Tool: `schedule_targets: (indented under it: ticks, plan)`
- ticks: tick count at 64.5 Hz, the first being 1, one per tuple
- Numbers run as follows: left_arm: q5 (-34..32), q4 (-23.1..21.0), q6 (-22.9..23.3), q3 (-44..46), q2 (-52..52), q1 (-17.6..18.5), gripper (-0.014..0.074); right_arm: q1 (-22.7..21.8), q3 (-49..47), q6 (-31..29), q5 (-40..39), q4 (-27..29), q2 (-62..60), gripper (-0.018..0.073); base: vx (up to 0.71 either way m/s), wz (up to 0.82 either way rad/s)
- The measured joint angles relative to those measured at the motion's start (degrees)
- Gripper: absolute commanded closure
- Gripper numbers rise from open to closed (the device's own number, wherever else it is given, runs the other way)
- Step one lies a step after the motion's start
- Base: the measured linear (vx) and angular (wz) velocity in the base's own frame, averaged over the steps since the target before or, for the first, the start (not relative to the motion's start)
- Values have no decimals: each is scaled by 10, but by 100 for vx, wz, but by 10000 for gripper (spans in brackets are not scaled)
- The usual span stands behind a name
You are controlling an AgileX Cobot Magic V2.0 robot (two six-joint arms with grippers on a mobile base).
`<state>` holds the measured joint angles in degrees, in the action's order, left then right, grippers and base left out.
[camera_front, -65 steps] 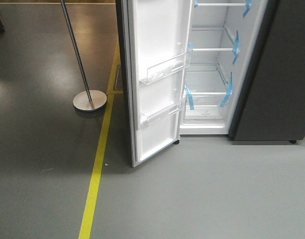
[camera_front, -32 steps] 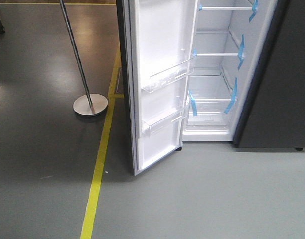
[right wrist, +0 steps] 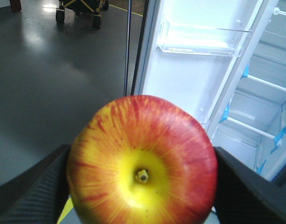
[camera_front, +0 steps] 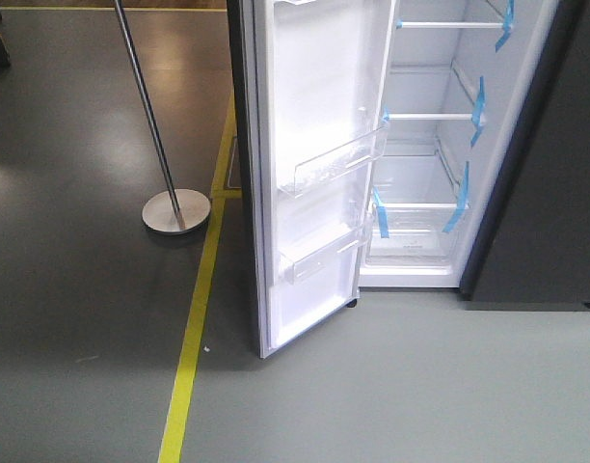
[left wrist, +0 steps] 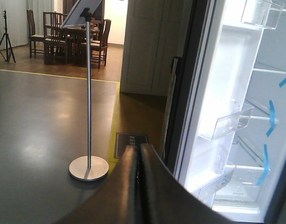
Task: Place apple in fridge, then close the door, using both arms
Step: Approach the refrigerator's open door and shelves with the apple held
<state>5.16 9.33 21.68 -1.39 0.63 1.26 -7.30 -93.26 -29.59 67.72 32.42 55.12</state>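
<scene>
Front-facing view: the fridge [camera_front: 420, 87] stands open. Its door [camera_front: 314, 145] is swung wide toward the left of the picture, white inner face and clear bins [camera_front: 338, 164] showing. White shelves [camera_front: 425, 117] edged with blue tape [camera_front: 478, 96] run back into the compartment. Neither arm nor the fruit appears here. A yellow line [camera_front: 194, 318] crosses the floor [camera_front: 83, 289] left of the door.

Left wrist view: the left pincer [left wrist: 139, 151] has its two dark fingers pressed together, holding nothing. The door [left wrist: 218, 93] rises to its right, seen nearly edge-on. A metal stand [left wrist: 89, 116] stands well off to the left. This arm sits on the door's outer side, so it looks the better placed to push it closed later.

Right wrist view: the right pincer [right wrist: 142, 184] is clamped on the apple [right wrist: 143, 161], a dark finger on either side, stem dimple toward the camera. The door's inner face [right wrist: 180, 79] lies straight ahead of the apple. The open compartment with its shelves [right wrist: 255, 126] lies ahead and to the right. The placing move therefore probably turns on carrying the apple rightward past the door's edge and then forward. Which shelf it lines up with is hard to judge from this angle.
</scene>
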Motion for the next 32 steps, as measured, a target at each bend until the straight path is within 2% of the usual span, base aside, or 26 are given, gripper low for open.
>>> schedule_targets:
  ticks: [32]
  plan:
    - [0,0,0,0,0,0,603,0,0,0,0,0,0,430,10,1]
